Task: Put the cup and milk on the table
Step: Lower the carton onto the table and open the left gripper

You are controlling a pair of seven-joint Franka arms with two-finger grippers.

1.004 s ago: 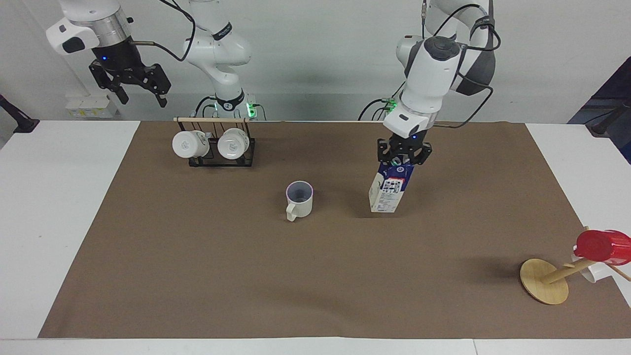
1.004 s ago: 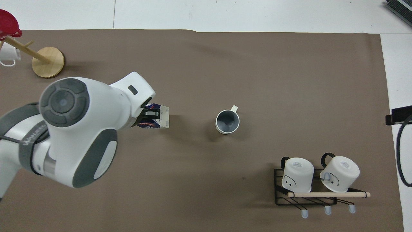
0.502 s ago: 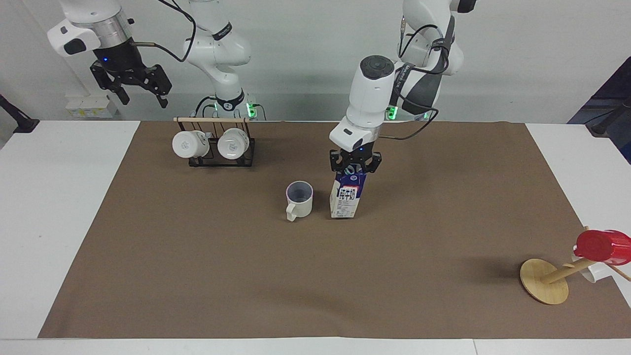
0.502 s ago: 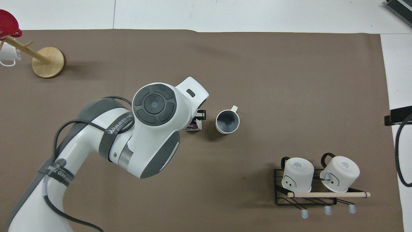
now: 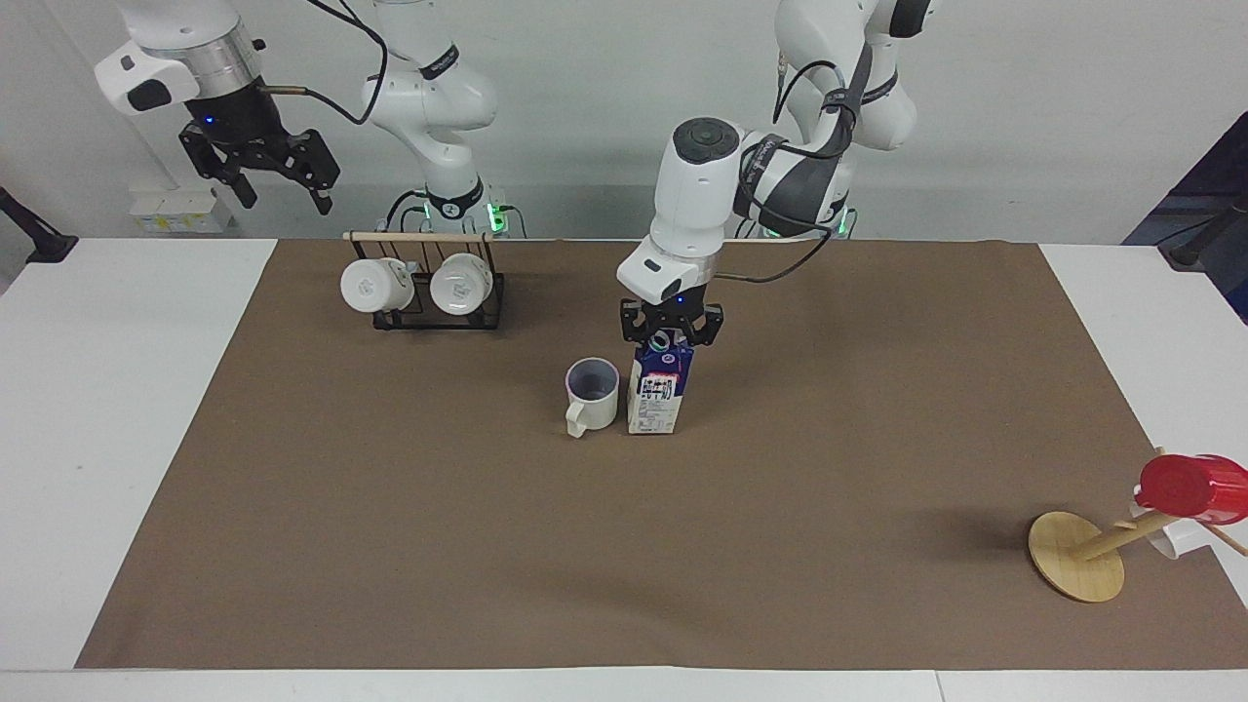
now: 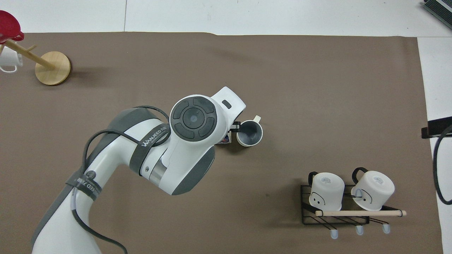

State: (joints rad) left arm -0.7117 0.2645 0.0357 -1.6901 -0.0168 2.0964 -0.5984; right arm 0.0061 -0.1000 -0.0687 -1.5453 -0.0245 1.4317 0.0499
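The white cup (image 5: 592, 395) (image 6: 250, 133) stands upright on the brown mat (image 5: 624, 546) near the table's middle, its handle pointing away from the robots. The blue and white milk carton (image 5: 660, 392) stands upright on the mat right beside the cup, toward the left arm's end. My left gripper (image 5: 671, 334) is shut on the milk carton's top. In the overhead view the left arm covers most of the carton (image 6: 226, 140). My right gripper (image 5: 261, 175) hangs open and empty, high over the right arm's end of the table, where that arm waits.
A black wire rack (image 5: 439, 310) (image 6: 339, 211) near the robots holds two white mugs (image 5: 374, 285) (image 5: 460, 284). A wooden mug stand (image 5: 1077, 556) (image 6: 52, 67) with a red cup (image 5: 1191, 486) and a white mug sits at the left arm's end, farther from the robots.
My left gripper has carried the milk carton sideways toward the cup, from well apart to right beside it. The cup and the right arm have not moved.
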